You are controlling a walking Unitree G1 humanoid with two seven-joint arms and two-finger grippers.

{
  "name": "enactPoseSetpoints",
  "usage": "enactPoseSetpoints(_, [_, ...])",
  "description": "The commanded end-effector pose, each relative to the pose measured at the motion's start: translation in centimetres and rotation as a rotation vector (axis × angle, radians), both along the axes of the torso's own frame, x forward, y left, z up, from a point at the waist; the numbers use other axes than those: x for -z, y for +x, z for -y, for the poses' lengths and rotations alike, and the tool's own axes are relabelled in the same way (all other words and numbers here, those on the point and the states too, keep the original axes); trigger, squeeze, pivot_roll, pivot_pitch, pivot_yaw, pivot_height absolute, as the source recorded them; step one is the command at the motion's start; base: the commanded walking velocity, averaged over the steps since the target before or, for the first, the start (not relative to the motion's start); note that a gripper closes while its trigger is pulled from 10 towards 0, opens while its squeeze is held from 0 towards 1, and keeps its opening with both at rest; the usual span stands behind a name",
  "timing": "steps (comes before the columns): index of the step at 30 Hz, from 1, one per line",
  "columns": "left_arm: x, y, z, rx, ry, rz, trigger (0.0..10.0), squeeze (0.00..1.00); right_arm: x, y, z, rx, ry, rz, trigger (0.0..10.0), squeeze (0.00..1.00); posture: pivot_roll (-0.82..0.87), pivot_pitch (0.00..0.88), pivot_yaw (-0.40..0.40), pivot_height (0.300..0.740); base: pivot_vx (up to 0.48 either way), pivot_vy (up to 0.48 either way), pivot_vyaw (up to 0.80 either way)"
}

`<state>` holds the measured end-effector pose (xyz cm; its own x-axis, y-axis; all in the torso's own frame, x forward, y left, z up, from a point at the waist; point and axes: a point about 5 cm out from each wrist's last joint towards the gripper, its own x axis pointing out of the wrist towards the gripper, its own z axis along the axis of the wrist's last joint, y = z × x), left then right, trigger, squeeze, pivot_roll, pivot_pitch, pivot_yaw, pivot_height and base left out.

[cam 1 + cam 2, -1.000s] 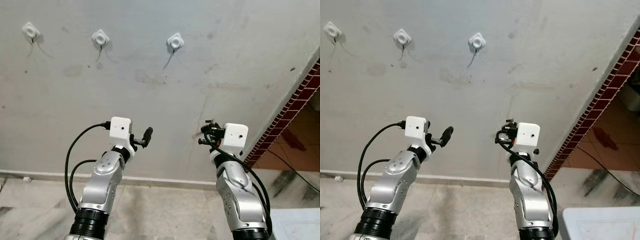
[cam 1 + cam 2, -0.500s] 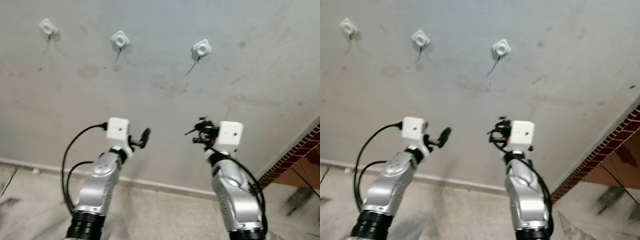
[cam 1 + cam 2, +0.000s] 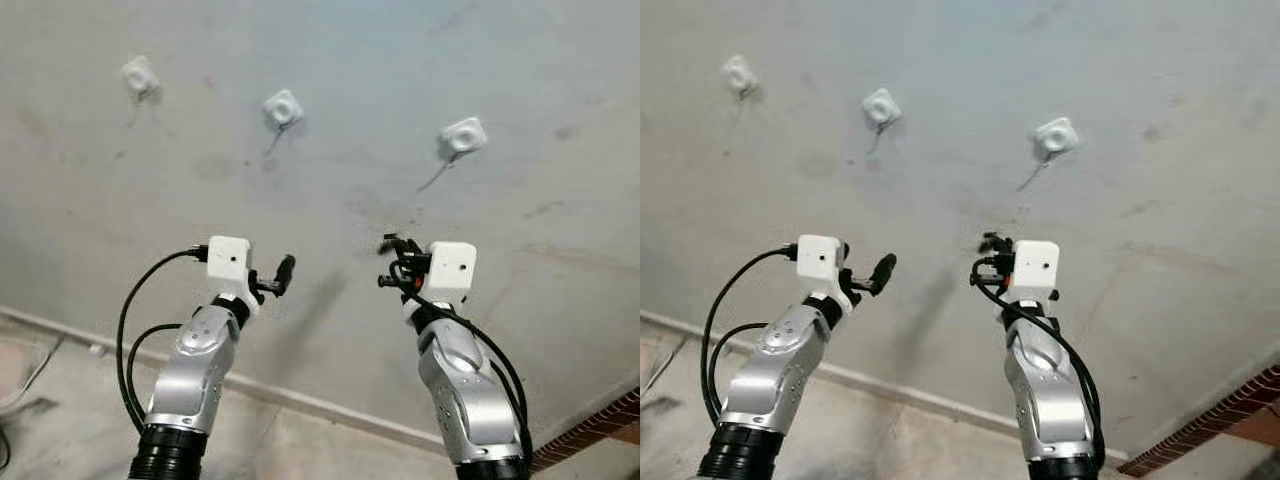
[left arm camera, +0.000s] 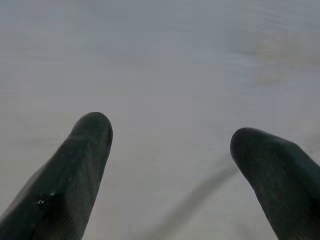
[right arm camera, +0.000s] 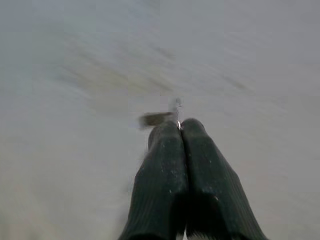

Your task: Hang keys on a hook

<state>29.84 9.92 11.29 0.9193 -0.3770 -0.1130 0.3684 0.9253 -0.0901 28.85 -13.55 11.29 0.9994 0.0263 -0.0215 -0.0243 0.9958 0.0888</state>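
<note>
Up on the grey wall sit 3 white stick-on hooks in a row. Going left to right: the left hook, the middle hook, then the right hook. Each has a thin bit hanging under it. No words or brand marks can be read on the hooks, wall or arms.

Lower down, the left gripper is held up near the wall w/ its two black fingers spread wide apart & nothing between them. A black cable loops beside that arm.

More to the right, the right gripper has its fingers pressed tight together, pinching the keys. A small blurry dark piece & a shiny bit stick out at the tips. The keys are well below the right hook, not on any hook yet.

Far right & low, a strip of red-brown tiles runs by the wall's edge. A pale skirting line runs along the wall's foot.
</note>
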Motion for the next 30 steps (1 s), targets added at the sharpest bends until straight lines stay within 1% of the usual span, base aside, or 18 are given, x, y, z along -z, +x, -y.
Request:
enactPoseSetpoints(1, [-0.4, -0.5, -0.9, 0.008, 0.049, 0.025, 10.0, 0.00, -0.6, 0.0, -0.1, -0.008, 0.010, 0.026, 10.0, 0.00, 0.11, 0.003, -0.040, 0.740, 0.000, 0.000, 0.00])
enactPoseSetpoints(4, [-0.1, -1.2, -1.5, 0.012, 0.064, 0.020, 10.0, 0.00, -0.6, -0.1, 0.2, -0.005, 0.006, 0.024, 10.0, 0.00, 0.12, 0.003, -0.043, 0.740, 0.000, 0.000, 0.00])
enactPoseSetpoints(10, [-0.1, -1.7, -2.5, -0.012, 0.089, 0.010, 10.0, 0.00, -0.7, -0.3, 0.6, 0.009, 0.004, 0.029, 10.0, 0.00, 0.12, 0.005, -0.045, 0.740, 0.000, 0.000, 0.00])
enactPoseSetpoints(12, [-0.1, -1.8, -2.6, -0.012, 0.089, 0.010, 10.0, 0.00, -0.7, -0.3, 0.6, 0.014, 0.005, 0.027, 10.0, 0.00, 0.12, 0.005, -0.045, 0.740, 0.000, 0.000, 0.00])
enactPoseSetpoints(14, [-0.1, -2.0, -2.8, -0.010, 0.095, 0.006, 10.0, 0.00, -0.7, -0.3, 0.7, 0.020, 0.005, 0.020, 10.0, 0.00, 0.12, 0.005, -0.045, 0.740, 0.000, 0.000, -0.80])
enactPoseSetpoints(25, [-0.2, -2.2, -2.7, -0.009, 0.094, 0.002, 10.0, 0.00, -0.9, -0.3, 0.6, 0.015, 0.000, 0.027, 10.0, 0.00, 0.13, 0.006, -0.042, 0.740, 0.000, 0.000, -0.80])
enactPoseSetpoints(30, [-0.5, -2.6, -3.1, -0.009, 0.129, 0.030, 10.0, 0.00, -0.9, -0.3, 0.7, 0.006, -0.007, 0.024, 10.0, 0.00, 0.14, 0.006, -0.043, 0.740, 0.000, 0.000, -0.80])
